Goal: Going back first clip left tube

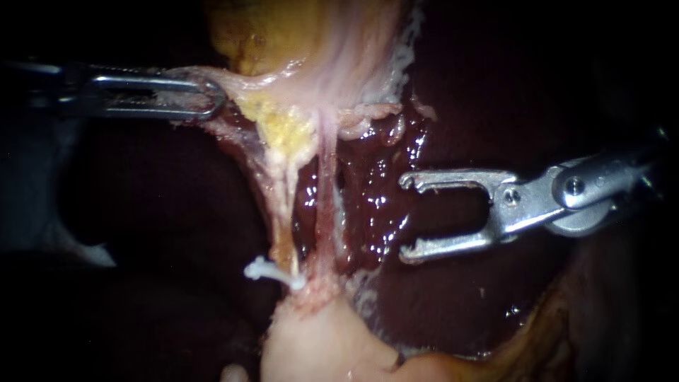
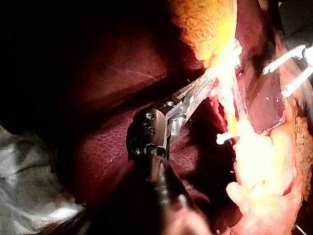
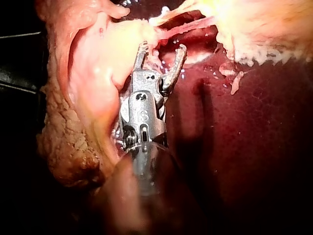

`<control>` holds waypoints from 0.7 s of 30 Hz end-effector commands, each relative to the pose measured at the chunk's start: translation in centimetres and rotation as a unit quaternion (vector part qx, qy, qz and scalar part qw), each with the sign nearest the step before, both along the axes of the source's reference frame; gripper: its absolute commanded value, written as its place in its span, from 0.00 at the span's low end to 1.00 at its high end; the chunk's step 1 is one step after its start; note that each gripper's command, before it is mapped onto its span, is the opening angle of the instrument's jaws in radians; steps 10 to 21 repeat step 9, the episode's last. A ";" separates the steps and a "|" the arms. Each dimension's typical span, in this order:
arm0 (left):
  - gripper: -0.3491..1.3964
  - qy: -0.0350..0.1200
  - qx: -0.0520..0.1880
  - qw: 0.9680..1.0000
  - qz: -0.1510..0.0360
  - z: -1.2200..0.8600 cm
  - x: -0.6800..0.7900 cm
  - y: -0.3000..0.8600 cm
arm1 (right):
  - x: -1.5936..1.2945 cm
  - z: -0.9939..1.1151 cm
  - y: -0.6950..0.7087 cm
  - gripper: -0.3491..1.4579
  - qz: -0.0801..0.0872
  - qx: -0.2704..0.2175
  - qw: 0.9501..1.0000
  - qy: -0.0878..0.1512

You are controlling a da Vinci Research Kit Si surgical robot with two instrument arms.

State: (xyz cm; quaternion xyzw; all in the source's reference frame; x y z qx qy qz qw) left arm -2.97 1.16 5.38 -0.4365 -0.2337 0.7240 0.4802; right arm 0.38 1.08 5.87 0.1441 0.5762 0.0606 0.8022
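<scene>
Two stretched tubes run down from the gallbladder (image 1: 297,35): a yellowish left tube (image 1: 283,205) and a pink right tube (image 1: 327,205). A white clip (image 1: 272,272) sits across the left tube low down, and it also shows in the left wrist view as the clip (image 2: 226,138). My right instrument (image 1: 404,216) stands to the right of both tubes, apart from them, its forked jaws open and empty. From its own wrist camera the right instrument (image 3: 163,49) shows the same gap. My left instrument (image 1: 216,95) is shut on a pale tissue fold at the gallbladder's lower edge, holding it taut to the left (image 2: 208,83).
Dark wet liver (image 1: 382,198) lies behind the tubes and under the right instrument. A pale fatty mass (image 1: 318,339) anchors the tubes' lower ends. Yellow fat (image 1: 283,127) clings near the top of the left tube.
</scene>
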 end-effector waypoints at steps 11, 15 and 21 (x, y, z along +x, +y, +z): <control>0.00 0.001 0.001 1.000 0.003 0.04 -0.01 0.00 | 0.00 0.00 -0.01 0.47 0.000 0.000 1.000 0.000; 0.00 0.001 0.001 1.000 0.003 0.04 -0.01 0.00 | 0.00 0.00 -0.01 0.47 0.000 0.000 1.000 0.000; 0.00 0.001 0.001 1.000 0.003 0.04 -0.01 0.00 | 0.00 0.00 -0.01 0.47 0.000 0.000 1.000 0.000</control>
